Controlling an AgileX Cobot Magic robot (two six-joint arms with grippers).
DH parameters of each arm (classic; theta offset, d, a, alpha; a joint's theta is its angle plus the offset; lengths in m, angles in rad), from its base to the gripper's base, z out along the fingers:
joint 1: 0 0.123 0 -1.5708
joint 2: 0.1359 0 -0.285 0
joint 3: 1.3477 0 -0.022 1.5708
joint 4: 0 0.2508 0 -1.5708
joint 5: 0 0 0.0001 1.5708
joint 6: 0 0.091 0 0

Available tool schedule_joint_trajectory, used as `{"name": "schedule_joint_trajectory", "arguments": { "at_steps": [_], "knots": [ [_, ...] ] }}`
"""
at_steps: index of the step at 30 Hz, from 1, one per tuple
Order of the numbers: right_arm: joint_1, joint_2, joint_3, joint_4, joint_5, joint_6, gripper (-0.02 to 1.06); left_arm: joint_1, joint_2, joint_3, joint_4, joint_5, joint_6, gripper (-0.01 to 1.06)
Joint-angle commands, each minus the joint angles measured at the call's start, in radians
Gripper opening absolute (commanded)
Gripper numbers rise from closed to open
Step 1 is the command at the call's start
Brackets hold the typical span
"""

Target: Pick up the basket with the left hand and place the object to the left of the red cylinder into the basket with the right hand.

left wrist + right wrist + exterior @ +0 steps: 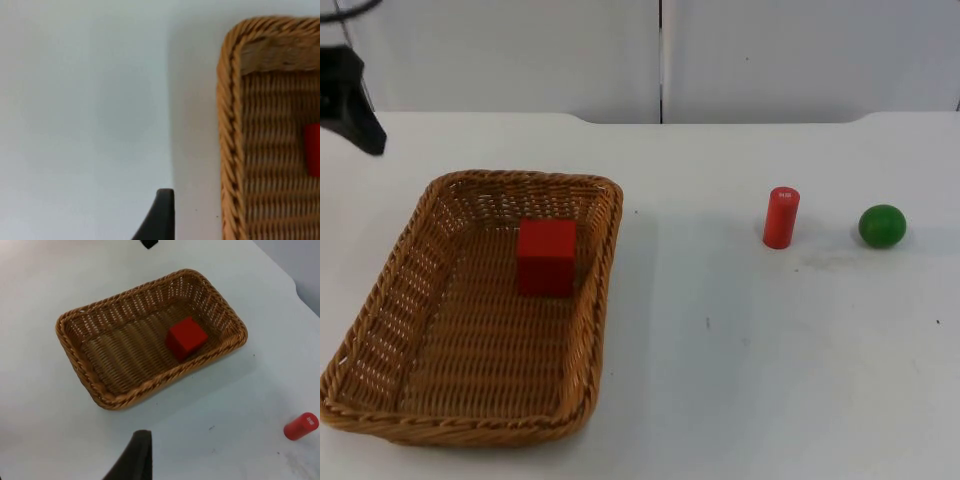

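A brown wicker basket (380, 300) rests on the white table at the left, and a red cube (546, 257) lies inside it toward the far end. The red cylinder (781, 217) stands upright to the right of the middle. In the right wrist view the basket (75, 347), the cube (186, 338) and the cylinder (301, 426) all show. My left gripper (350, 100) hangs at the far left, beyond the basket's far corner and apart from it; its wrist view looks at the basket's rim (227, 130). My right gripper (132, 457) is raised over the table, well back from the basket.
A green ball (882, 226) lies just right of the cylinder. The grey partition wall (660, 55) closes the table's far edge. Bare white table top (720, 370) stretches between the basket and the cylinder.
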Motion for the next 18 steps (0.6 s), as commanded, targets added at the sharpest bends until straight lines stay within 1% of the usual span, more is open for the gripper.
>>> {"name": "schedule_joint_trajectory", "arguments": {
  "at_steps": [1, 2, 6, 13, 18],
  "knots": [
    [-0.004, -0.005, 0.003, -0.002, -0.021, 0.002, 0.95, 0.002, -0.068, -0.003, 0.013, 0.05, -0.021, 0.83],
    [-0.004, -0.005, 0.003, -0.002, -0.021, 0.002, 0.95, 0.002, -0.068, -0.003, 0.013, 0.05, -0.021, 0.83],
    [-0.004, -0.005, 0.003, -0.002, -0.043, 0.002, 0.95, 0.002, -0.119, -0.002, 0.027, 0.099, -0.03, 0.83],
    [-0.004, -0.005, 0.003, -0.002, -0.075, 0.002, 0.95, 0.002, -0.142, -0.002, 0.028, 0.138, -0.039, 0.83],
    [-0.004, -0.005, 0.003, -0.002, -0.076, 0.007, 0.95, 0.002, -0.161, 0.044, 0.028, 0.122, -0.039, 0.83]
  ]
}}
